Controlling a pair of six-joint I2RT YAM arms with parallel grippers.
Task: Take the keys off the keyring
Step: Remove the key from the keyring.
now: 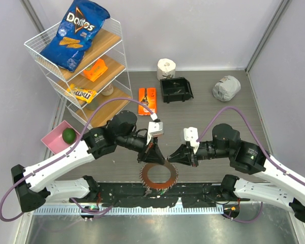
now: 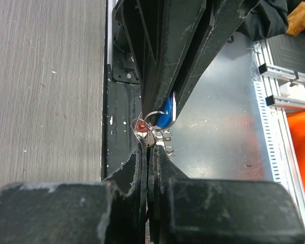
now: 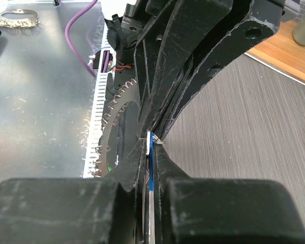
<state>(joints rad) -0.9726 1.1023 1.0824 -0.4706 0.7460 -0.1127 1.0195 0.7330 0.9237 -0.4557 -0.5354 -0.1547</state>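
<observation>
Both grippers meet tip to tip over the table's near edge. The keyring (image 1: 146, 182), a large thin ring fringed with small metal pieces, hangs just below them. My right gripper (image 1: 169, 156) is shut on a blue-headed key (image 3: 149, 165), whose silver blade runs back between the jaws (image 3: 151, 147). In the left wrist view that blue key head (image 2: 166, 114) pokes out of the right arm's fingers (image 2: 178, 51). My left gripper (image 2: 149, 145) is shut on a small silver piece of the keyring (image 2: 151, 122), beside a bit of red. The big ring's fringe (image 3: 108, 127) curves off to the left.
A wire shelf (image 1: 38, 48) at the back left holds a Doritos bag (image 1: 75, 33) and snack packs. Also here are a pink tray (image 1: 52, 140) with a green fruit, an orange packet (image 1: 147, 100), a black bin (image 1: 176, 90), a toilet paper roll (image 1: 166, 67) and a grey bundle (image 1: 226, 88).
</observation>
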